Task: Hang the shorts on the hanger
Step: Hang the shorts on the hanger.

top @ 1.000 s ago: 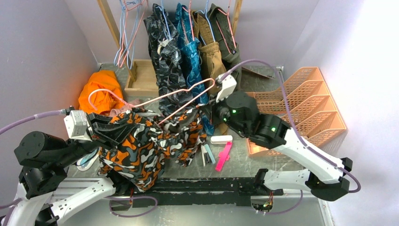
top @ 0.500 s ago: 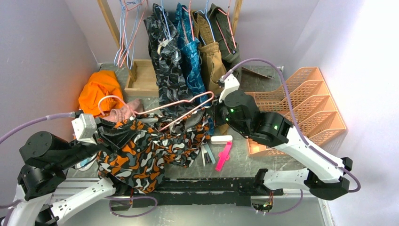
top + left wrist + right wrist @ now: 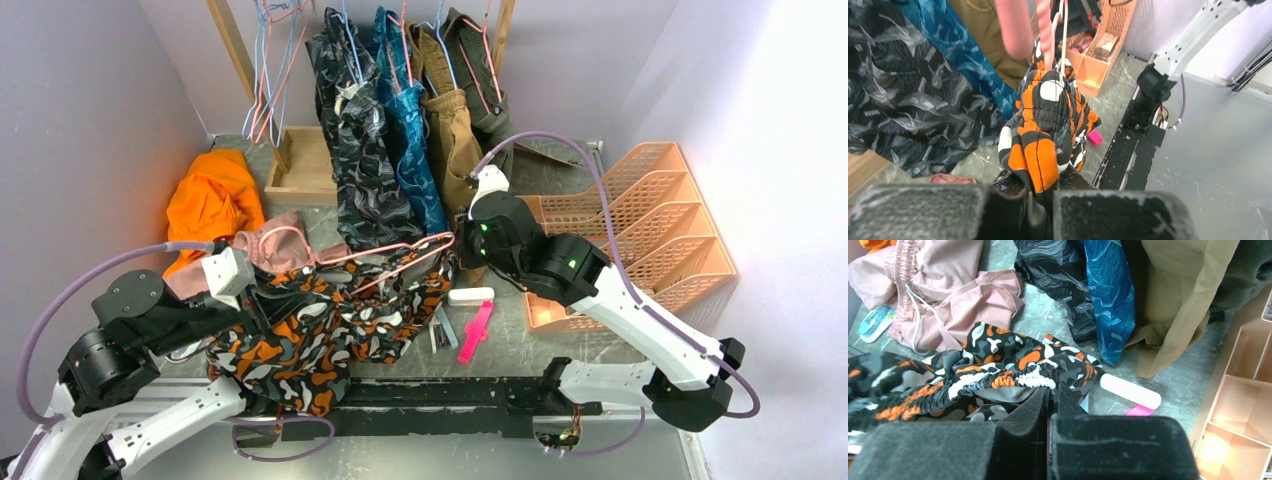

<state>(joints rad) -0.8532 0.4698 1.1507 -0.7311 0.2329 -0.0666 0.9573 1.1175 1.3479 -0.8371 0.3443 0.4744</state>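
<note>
The orange, black, white and grey camo shorts [image 3: 320,330] hang bunched low over the table between my arms. My left gripper [image 3: 265,302] is shut on a fold of them [image 3: 1040,145], with the cloth pinched between its jaws [image 3: 1040,182]. The pink wire hanger [image 3: 425,240] lies across the top of the shorts, its hook over by the pink garment. In the left wrist view the hanger [image 3: 1048,30] shows as a blur above the fold. My right gripper [image 3: 458,245] is shut on the shorts' elastic waistband [image 3: 1013,380].
Dusty-pink shorts [image 3: 275,245] and an orange garment [image 3: 210,200] lie at the left. Behind them stand a wooden box [image 3: 305,165] and hanging clothes [image 3: 385,130], with spare hangers [image 3: 265,70] on the rail. A peach basket organiser [image 3: 650,220] stands at the right. A white stick [image 3: 470,295] and a pink marker [image 3: 475,330] lie by the shorts.
Both arms have come down. The hanger and shorts have dropped toward the table, and the left gripper has moved right with the cloth. Both grips are unchanged.
</note>
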